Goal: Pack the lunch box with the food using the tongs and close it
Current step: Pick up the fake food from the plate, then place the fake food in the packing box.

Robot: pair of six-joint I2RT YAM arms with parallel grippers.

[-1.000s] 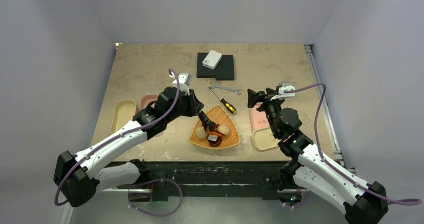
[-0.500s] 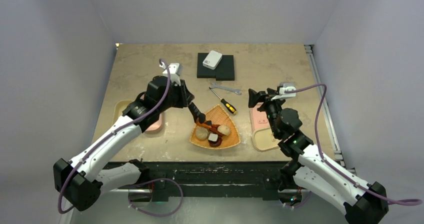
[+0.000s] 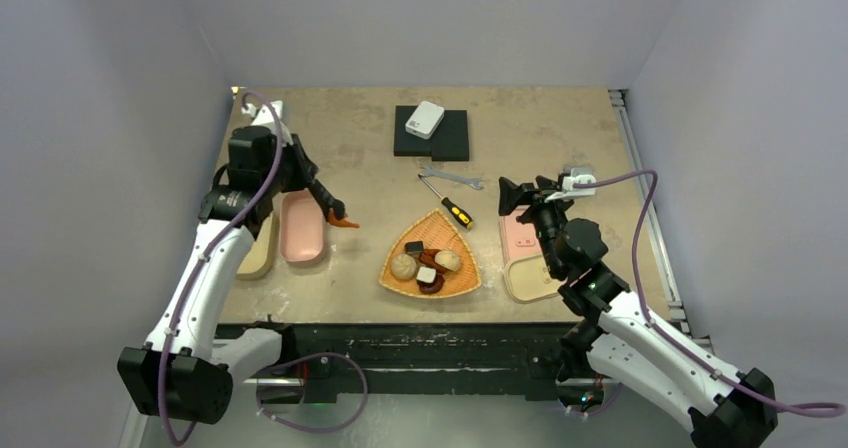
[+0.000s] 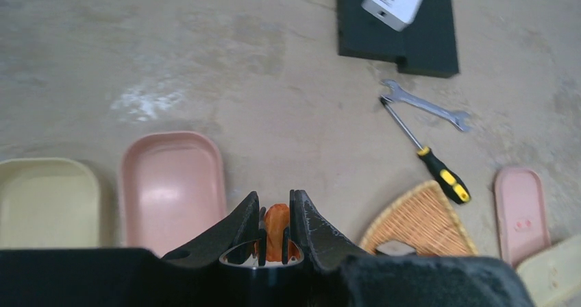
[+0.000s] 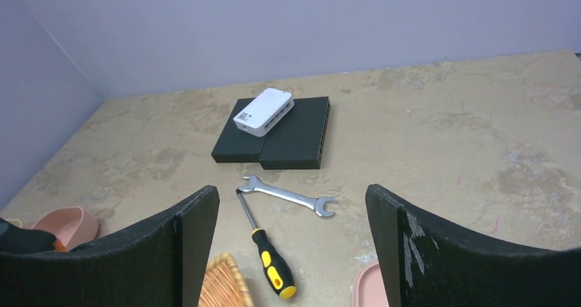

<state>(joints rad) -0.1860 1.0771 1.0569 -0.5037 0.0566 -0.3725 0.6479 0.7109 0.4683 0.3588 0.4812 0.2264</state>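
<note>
- Tongs (image 3: 327, 204), slim and dark, are clamped in the left gripper (image 3: 310, 180); top view shows their tips pinching an orange food bit (image 3: 346, 223) just beside the pink oval plastic lunch box (image 3: 302, 236), near the table's (image 3: 560, 128) left edge.
- Right wrist view alone shows the right gripper (image 5: 291, 197) wide apart, empty.

The left gripper (image 3: 312, 184) has swung from the basket (image 3: 455, 236) to just beside the pink lunch box (image 3: 301, 230), its tongs (image 3: 330, 207) carrying an orange piece (image 3: 346, 224) out.

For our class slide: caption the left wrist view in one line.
Left end effector grips tongs holding orange food beside the pink lunch box.
</note>
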